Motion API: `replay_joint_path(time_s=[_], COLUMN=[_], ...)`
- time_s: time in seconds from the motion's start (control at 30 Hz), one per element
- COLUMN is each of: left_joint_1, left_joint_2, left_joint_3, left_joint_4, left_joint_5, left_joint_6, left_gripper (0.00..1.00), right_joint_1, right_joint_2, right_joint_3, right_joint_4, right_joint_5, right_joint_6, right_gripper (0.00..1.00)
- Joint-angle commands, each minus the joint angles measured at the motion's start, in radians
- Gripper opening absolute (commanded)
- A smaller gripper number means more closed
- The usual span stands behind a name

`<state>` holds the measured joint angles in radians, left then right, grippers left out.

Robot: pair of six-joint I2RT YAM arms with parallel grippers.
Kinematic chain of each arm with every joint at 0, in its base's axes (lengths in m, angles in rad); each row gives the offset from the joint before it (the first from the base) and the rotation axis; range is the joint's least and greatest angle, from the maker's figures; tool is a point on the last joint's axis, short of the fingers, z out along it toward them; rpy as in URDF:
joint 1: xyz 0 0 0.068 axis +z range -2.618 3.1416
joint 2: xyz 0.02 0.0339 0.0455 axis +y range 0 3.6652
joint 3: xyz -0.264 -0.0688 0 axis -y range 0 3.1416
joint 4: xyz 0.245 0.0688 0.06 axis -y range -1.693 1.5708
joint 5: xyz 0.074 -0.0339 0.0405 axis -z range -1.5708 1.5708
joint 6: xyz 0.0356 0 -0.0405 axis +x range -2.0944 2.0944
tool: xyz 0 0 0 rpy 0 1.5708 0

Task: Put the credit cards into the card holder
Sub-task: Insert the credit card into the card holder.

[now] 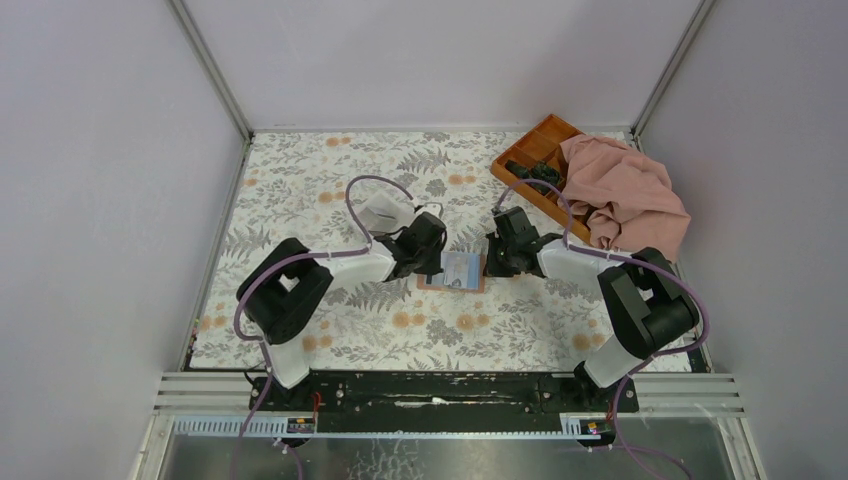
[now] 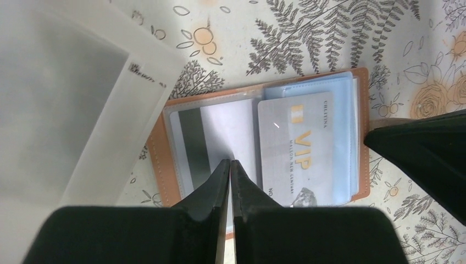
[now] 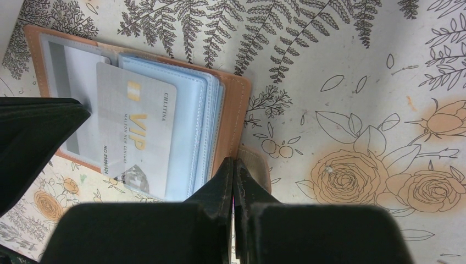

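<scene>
Left gripper (image 2: 231, 165) is pinched shut with nothing between the fingers, tips on the card holder's (image 2: 155, 159) left page. Right gripper (image 3: 233, 164) is closed too, right at the snap tab (image 3: 255, 165). The VIP card (image 2: 299, 146), at 2 o'clock from the left tips, looks only laid over the blue sleeves (image 2: 346, 137) (it overhangs the edge). I'd keep the holder pinned and slide it in square. The striped card (image 2: 192, 143) at 11 o'clock is already sleeved.

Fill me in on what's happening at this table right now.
Two arms are working on the open card holder mid-table. The left gripper, closed, has its tips over the left clear sleeve, which holds a striped card. The right gripper, also closed, sits at the holder's right edge by the snap tab. A VIP card lies on the blue sleeves; whether it is slotted in is unclear.
</scene>
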<state>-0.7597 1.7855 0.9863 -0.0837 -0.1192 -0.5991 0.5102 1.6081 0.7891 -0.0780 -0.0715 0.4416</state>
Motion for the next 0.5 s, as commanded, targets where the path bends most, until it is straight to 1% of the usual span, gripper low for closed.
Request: replay_joint_path(time_s=[0.0, 0.47], left_joint_1=[-0.020, -0.082], left_joint_2=[0.028, 0.071], left_joint_3=[0.042, 0.079], left_joint_4=[0.003, 0.005], left_joint_5=[0.023, 0.058], left_joint_6=[0.030, 0.041], left_gripper=[0.09, 0.08], right_joint_1=[0.001, 0.001], right_joint_2=[0.047, 0.049], right_joint_3=[0.016, 0.011], right_joint_4=[-0.023, -0.019], right_joint_5=[0.027, 0.015], right_joint_6=[-0.020, -0.016], right_gripper=[0.00, 0.00])
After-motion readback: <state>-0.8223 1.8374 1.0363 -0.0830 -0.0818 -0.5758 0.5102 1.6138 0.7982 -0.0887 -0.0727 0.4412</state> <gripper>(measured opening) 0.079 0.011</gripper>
